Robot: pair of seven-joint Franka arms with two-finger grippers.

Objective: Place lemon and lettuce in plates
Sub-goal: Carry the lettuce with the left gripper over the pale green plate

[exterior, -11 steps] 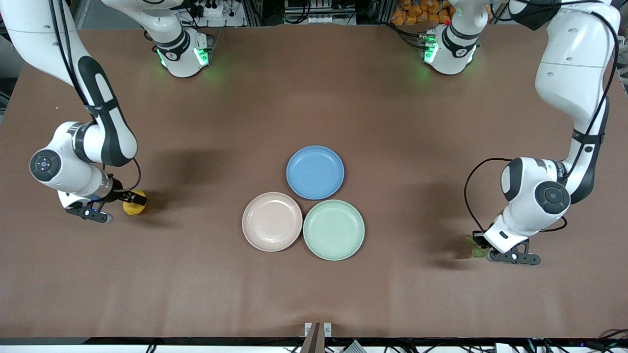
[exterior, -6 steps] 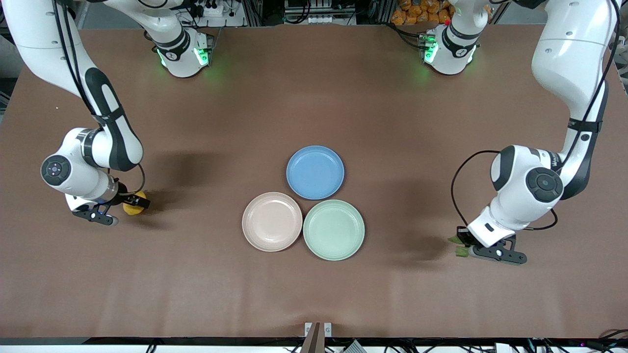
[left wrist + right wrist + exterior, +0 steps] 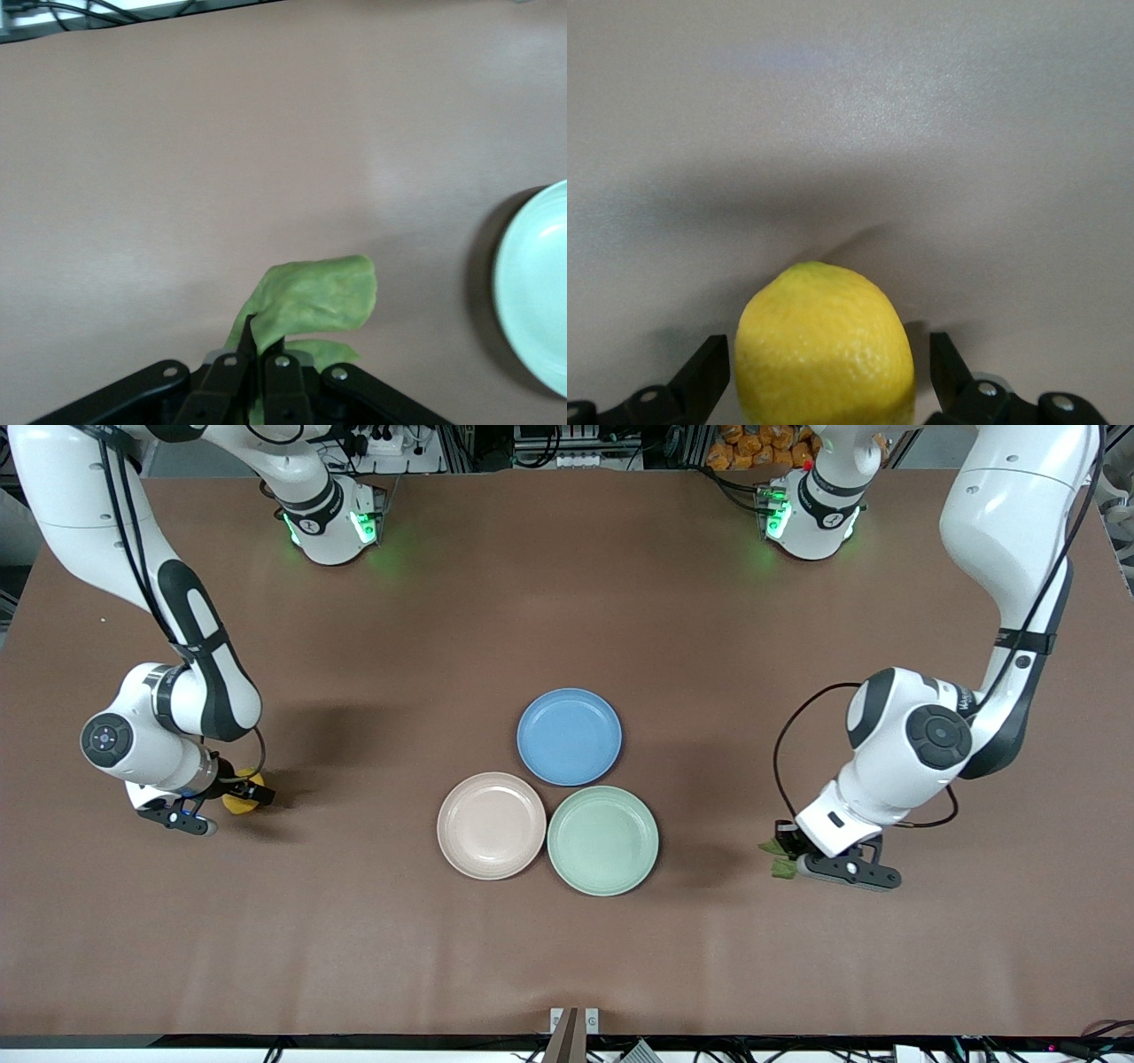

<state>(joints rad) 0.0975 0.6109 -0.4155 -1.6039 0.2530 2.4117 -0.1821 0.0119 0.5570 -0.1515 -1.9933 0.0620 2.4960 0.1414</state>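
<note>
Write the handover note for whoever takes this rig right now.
Left gripper: shut on the wrinkly dark green lettuce leaf, in the air over the table toward the left arm's end, beside the pale mint green plate.
Right gripper: fingers either side of the small oval yellow lemon, toward the right arm's end; grip not confirmed.
Done: lettuce picked up.
Left: both the mint plate and the pale beige-pink plate hold nothing; the blue round plate isn't part of the job.
</note>
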